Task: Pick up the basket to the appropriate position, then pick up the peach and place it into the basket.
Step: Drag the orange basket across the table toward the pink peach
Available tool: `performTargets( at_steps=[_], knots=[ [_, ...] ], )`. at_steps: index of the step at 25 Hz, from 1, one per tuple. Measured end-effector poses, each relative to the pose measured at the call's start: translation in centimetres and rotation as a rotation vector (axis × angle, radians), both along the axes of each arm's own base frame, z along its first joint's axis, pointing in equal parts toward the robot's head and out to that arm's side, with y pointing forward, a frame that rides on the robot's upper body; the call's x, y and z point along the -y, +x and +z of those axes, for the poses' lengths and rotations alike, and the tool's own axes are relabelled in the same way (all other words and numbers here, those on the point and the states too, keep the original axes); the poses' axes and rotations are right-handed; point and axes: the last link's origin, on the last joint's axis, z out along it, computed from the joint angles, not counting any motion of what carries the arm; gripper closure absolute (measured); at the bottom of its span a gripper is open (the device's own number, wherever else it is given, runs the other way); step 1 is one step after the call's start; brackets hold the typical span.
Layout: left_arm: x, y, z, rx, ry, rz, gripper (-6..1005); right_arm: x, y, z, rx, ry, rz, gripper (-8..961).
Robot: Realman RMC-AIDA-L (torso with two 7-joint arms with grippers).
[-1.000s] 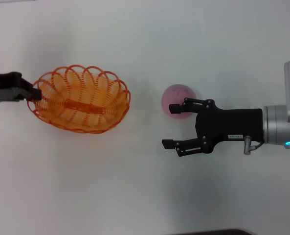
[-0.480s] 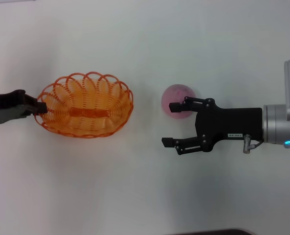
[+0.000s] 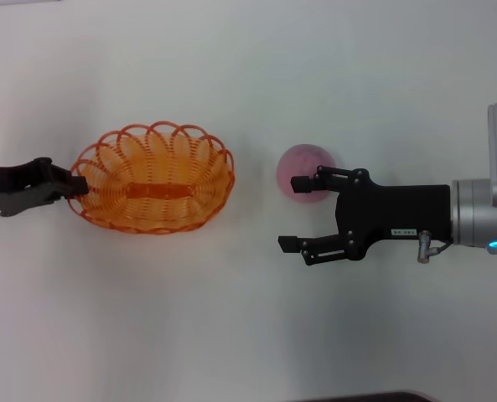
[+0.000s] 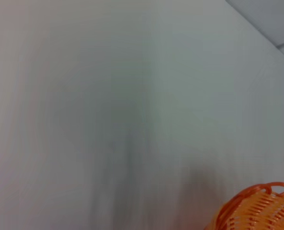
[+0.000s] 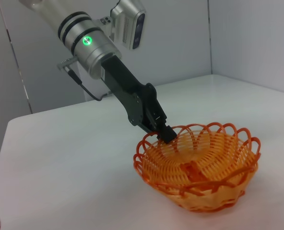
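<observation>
The orange wire basket (image 3: 154,186) sits left of centre on the white table, level. It also shows in the right wrist view (image 5: 199,165) and partly in the left wrist view (image 4: 256,208). My left gripper (image 3: 74,186) is shut on the basket's left rim; the right wrist view shows the same grip (image 5: 164,134). The pink peach (image 3: 304,169) lies right of the basket, apart from it. My right gripper (image 3: 297,213) is open and empty, its upper fingertip over the peach's near side, its lower one above bare table.
The white table (image 3: 248,75) stretches bare around both things. A dark edge (image 3: 357,397) shows at the table's front. Grey walls (image 5: 247,38) stand behind the table in the right wrist view.
My left gripper has carried the basket rightward toward the peach and lowered it level. The right arm and the peach have not moved.
</observation>
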Motion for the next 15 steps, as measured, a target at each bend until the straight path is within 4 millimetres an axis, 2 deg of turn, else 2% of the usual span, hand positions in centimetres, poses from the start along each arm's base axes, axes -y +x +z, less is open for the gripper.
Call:
performTargets(
  at_steps=[15],
  knots=[
    [-0.55, -0.47, -0.76, -0.048, 0.034, 0.035, 939, -0.05, 0.14, 0.13, 0.005, 0.003, -0.001, 6]
  ],
)
